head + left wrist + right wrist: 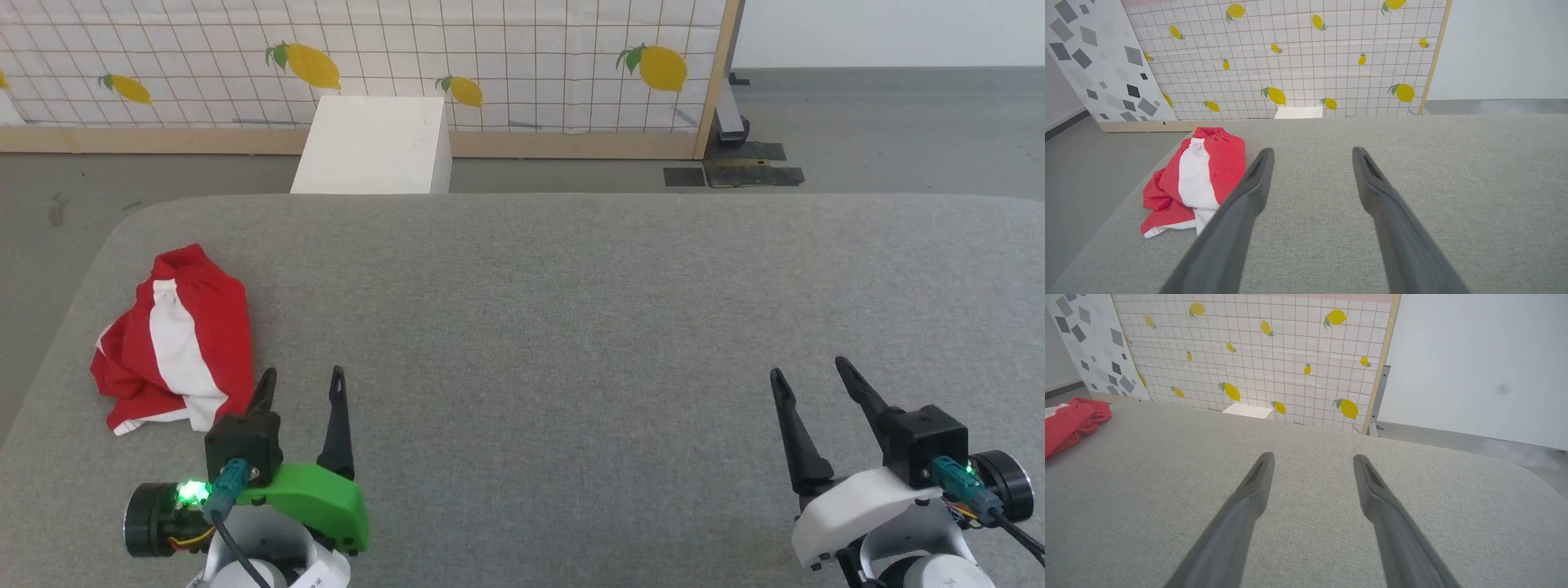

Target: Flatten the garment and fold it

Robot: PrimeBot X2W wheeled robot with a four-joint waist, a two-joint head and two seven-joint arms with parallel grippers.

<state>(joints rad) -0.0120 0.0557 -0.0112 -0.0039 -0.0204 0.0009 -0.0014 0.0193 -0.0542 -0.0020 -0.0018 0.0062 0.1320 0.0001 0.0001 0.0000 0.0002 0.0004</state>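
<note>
JAWS: both spread, holding nothing, left gripper, right gripper | the garment: crumpled heap near the grey cushion's left edge, just beside your left gripper | HANDLING: judged light, limp; pinch the gathered waistband | HIDDEN: underlayers, leg openings, any print; left finger masks one edge.

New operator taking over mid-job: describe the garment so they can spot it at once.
Start from the wide grey padded surface and go to its left edge. There the garment lies crumpled, just ahead and left of the left gripper. It is the bright red heap with a broad white stripe on plain grey.
</note>
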